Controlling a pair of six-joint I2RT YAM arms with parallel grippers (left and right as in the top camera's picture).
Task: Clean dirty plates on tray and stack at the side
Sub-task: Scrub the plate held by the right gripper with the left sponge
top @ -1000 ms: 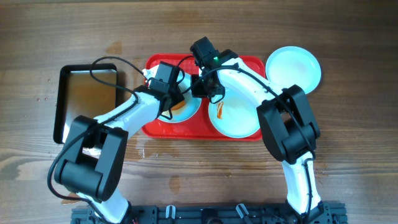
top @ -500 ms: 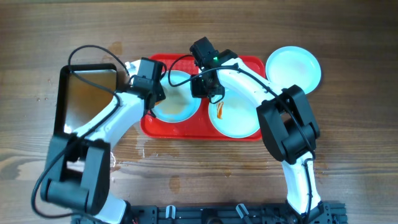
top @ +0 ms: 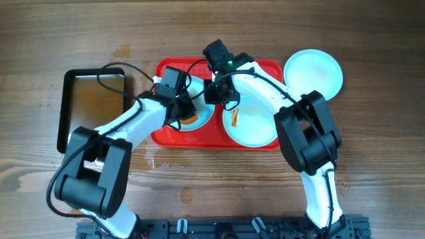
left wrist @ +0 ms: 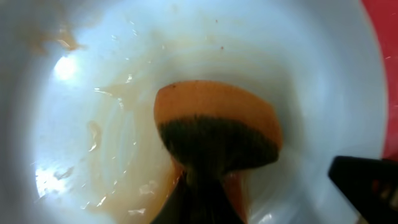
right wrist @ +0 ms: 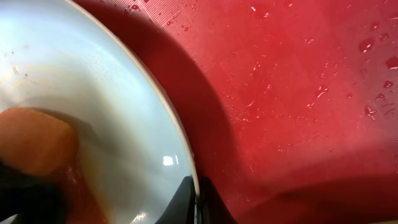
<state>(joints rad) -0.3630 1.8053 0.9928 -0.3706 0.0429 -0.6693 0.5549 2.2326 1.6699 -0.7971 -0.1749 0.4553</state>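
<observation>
The red tray holds two plates. My left gripper is shut on an orange sponge with a dark scouring side and presses it into the left plate, which is wet with orange-brown smears. My right gripper is shut on that plate's right rim; the sponge also shows in the right wrist view. The right plate on the tray has an orange-red smear. A third plate lies on the table right of the tray and looks clean.
A black-rimmed metal pan lies on the wooden table left of the tray. Water drops dot the tray floor. A small wet patch shows on the table in front of the tray.
My left gripper swung left toward the tray's left edge with the sponge, then came back right over the left plate. The right gripper kept its hold on the rim.
</observation>
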